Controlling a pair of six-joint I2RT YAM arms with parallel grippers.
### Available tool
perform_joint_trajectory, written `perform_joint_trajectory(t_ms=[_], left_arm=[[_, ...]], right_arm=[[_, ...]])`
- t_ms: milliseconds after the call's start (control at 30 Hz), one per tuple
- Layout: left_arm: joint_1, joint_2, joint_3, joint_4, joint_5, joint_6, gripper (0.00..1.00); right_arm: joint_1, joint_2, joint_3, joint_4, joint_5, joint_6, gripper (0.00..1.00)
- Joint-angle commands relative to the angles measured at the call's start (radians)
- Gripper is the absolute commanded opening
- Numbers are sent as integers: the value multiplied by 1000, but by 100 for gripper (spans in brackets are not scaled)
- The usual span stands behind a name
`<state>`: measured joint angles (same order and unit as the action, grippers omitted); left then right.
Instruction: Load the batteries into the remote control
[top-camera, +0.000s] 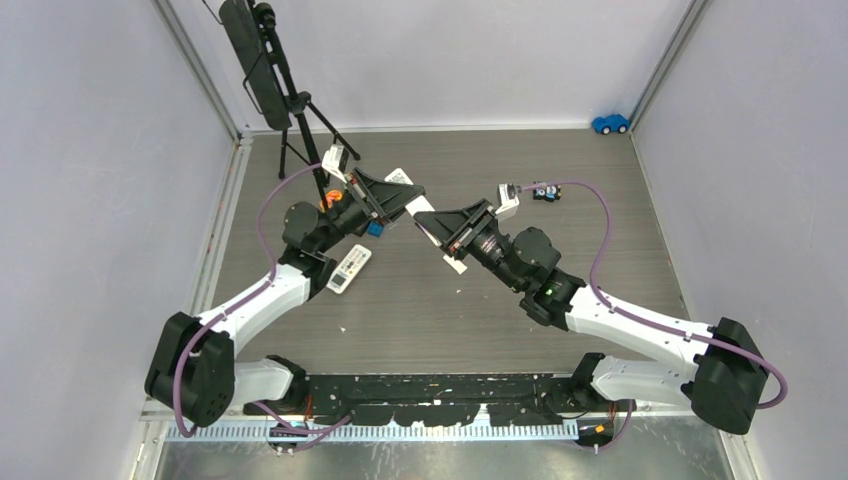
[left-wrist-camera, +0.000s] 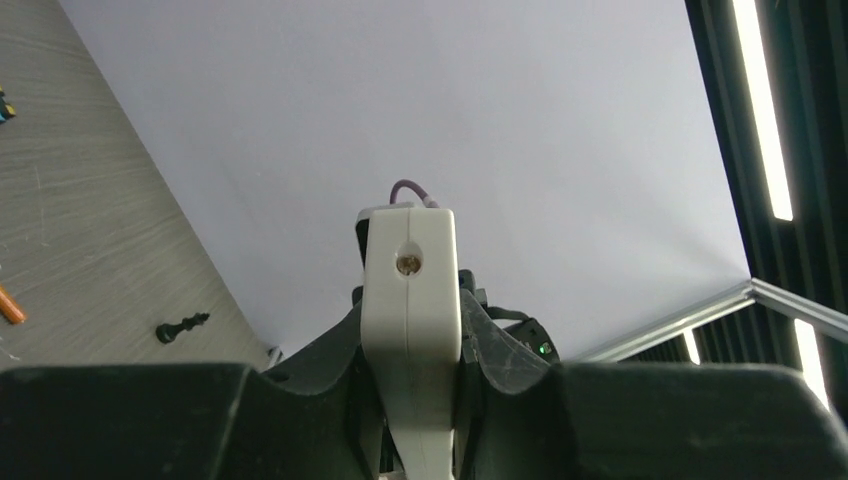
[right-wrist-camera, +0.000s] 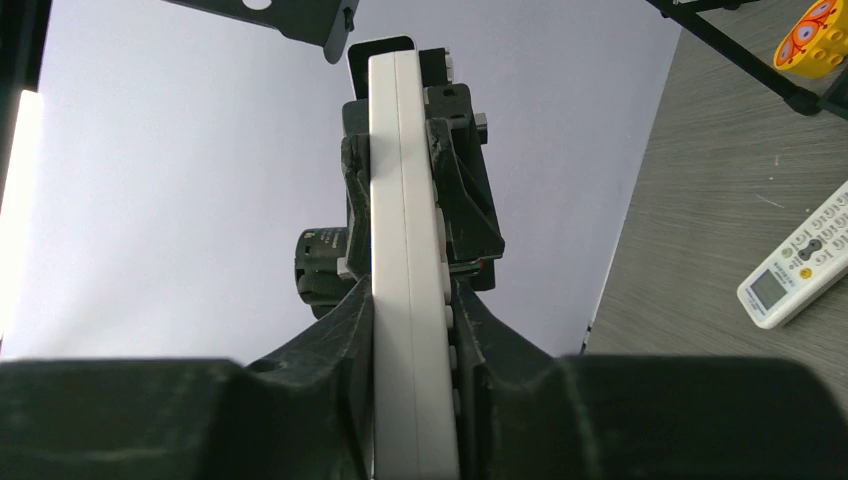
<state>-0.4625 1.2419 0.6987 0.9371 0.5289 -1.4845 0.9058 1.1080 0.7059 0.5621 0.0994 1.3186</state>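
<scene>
A white remote control (top-camera: 420, 208) hangs in the air over the middle of the table, gripped from both ends. My left gripper (top-camera: 395, 200) is shut on it. In the left wrist view, the remote (left-wrist-camera: 410, 290) shows end-on with its small LED, pinched in that gripper (left-wrist-camera: 412, 340). My right gripper (top-camera: 440, 222) is also shut on it. Seen edge-on, the remote (right-wrist-camera: 405, 200) is pressed on both sides by the right gripper (right-wrist-camera: 413, 330). One slim orange battery (left-wrist-camera: 8, 305) lies on the table at the left edge of the left wrist view.
A second white remote (top-camera: 349, 268) with a small screen lies on the table under the left arm. A small black knob-like piece (left-wrist-camera: 180, 327) lies near the wall. A black tripod (top-camera: 300, 110) stands at the back left, a yellow-orange toy (right-wrist-camera: 810, 35) beside it, and a blue toy car (top-camera: 610, 123) at the back right.
</scene>
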Motion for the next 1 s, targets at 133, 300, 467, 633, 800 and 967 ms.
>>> perform_joint_trajectory(t_ms=[133, 300, 467, 633, 800, 967], left_arm=[[-1, -30, 44, 58, 2, -34, 0], [-1, -48, 43, 0, 5, 29, 0], [-1, -42, 32, -4, 6, 43, 0], [-1, -28, 27, 3, 10, 41, 0], [-1, -21, 30, 6, 12, 36, 0], [-1, -21, 31, 5, 14, 33, 0]], right_arm=[[-2, -18, -46, 118, -26, -10, 35], [-11, -47, -49, 111, -25, -21, 72], [-24, -108, -81, 102, -40, -39, 72], [-25, -169, -110, 76, -71, -81, 60], [-25, -201, -111, 26, -85, -124, 48], [-27, -212, -101, -29, -84, -161, 32]])
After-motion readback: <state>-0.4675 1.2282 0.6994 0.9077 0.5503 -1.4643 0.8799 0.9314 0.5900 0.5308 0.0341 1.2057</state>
